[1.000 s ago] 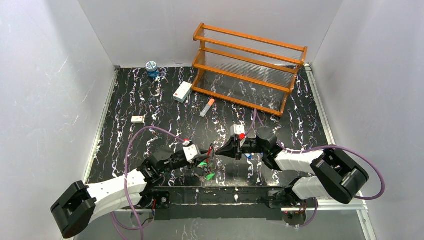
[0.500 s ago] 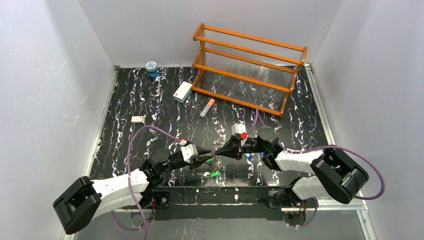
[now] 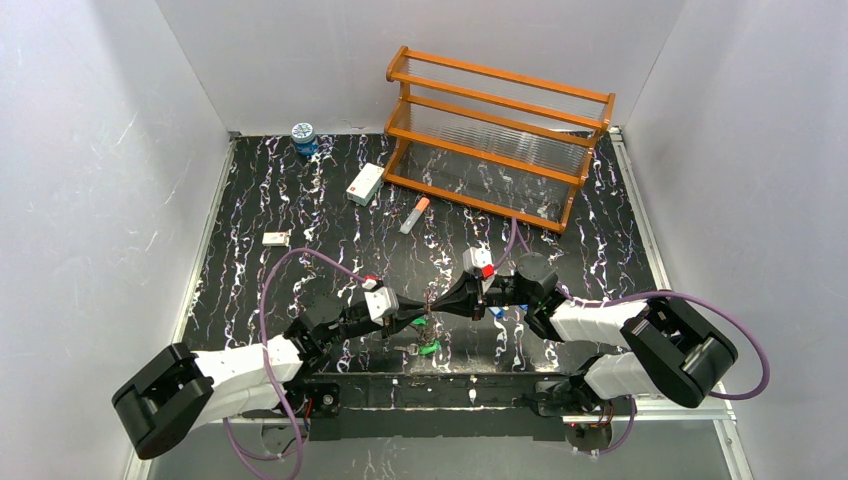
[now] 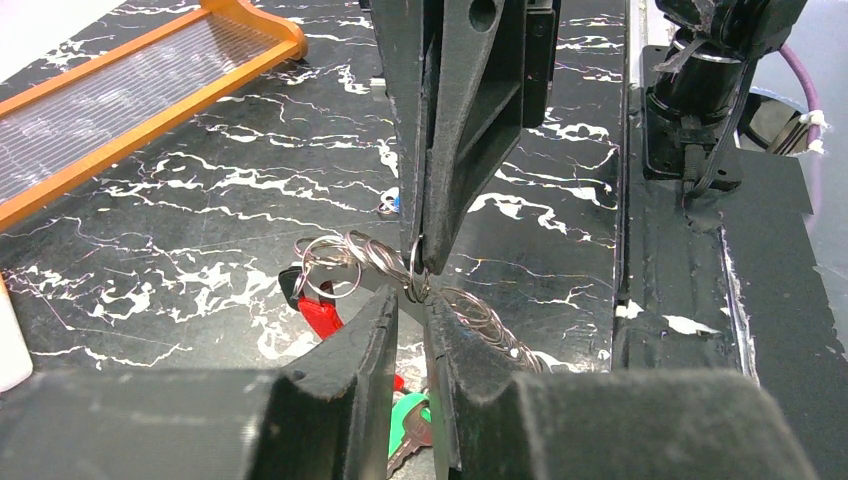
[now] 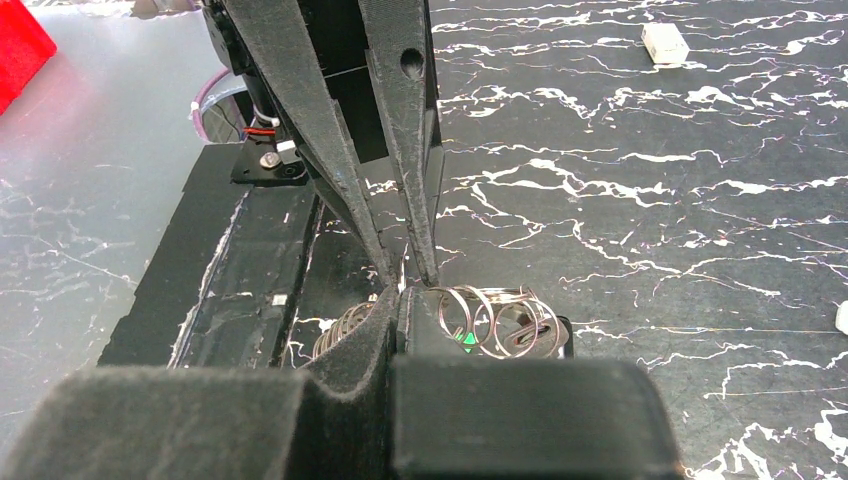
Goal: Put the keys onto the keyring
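Right hand pinches the keyring [image 4: 368, 254]; left hand is still part open.

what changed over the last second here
The left gripper moved right, toward the right gripper, until their jaws meet tip to tip at the keyring; its elbow swung in as well. The green key below shifted slightly right with it. Only the right one seems to keep its grip on the keyring. The right gripper and the orange rack stayed put.

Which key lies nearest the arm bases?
The green-headed key, close to the near edge; the blue-headed key lies farther in, beside the right gripper.
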Robot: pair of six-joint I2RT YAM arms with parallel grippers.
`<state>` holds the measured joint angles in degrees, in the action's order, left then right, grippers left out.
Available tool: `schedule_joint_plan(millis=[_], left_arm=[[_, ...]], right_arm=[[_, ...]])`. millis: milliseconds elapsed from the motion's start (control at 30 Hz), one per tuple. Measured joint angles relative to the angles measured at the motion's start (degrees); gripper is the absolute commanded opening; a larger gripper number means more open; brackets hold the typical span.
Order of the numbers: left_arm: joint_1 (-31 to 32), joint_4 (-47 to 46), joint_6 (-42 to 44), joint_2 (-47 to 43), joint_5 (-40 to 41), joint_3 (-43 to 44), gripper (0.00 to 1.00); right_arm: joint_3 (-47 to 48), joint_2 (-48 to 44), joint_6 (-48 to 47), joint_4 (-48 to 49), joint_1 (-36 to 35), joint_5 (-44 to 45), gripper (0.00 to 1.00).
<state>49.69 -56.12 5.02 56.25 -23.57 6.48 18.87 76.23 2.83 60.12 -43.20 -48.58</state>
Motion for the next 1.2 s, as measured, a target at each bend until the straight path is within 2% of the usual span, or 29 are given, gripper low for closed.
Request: schedule_joint_plan(millis=[233, 367, 567, 733, 833, 933, 1033, 1200], left_arm=[[0.0, -1.0, -0.3, 1.0, -0.3, 0.1, 0.2], [0.0, -1.2, -0.6, 1.4, -0.3, 0.7, 0.2], [0.1, -1.8, -1.0, 1.4, -0.3, 0.8, 0.0], [0.1, -2.2, -1.5, 1.7, -0.7, 0.8, 0.0], [0.1, -2.5, -1.7, 2.2, -0.7, 0.8, 0.0], [0.1, -2.5, -1.6, 2.5, 0.2, 0.8, 0.0], [0.0, -2.4, -1.6, 2.5, 1.5, 0.8, 0.0], [0.0, -2.4, -1.4, 2.4, 2.7, 0.7, 0.0]], right_arm=[[0.0, 0.0, 0.0, 0.0, 0.0, -0.5, 0.01], [0.0, 0.0, 0.0, 0.0, 0.0, -0.7, 0.01], [0.0, 0.0, 0.0, 0.0, 0.0, -0.9, 0.01], [0.0, 0.0, -0.3, 0.0, 0.2, -0.9, 0.01], [0.0, 0.0, -0.2, -0.3, 0.2, -0.7, 0.48], [0.0, 0.0, 0.6, -0.3, 0.2, -0.4, 0.78], [0.0, -1.0, 0.7, 0.0, 0.0, 1.2, 0.96], [0.0, -6.3, 0.0, -0.2, 0.0, 4.8, 0.99]])
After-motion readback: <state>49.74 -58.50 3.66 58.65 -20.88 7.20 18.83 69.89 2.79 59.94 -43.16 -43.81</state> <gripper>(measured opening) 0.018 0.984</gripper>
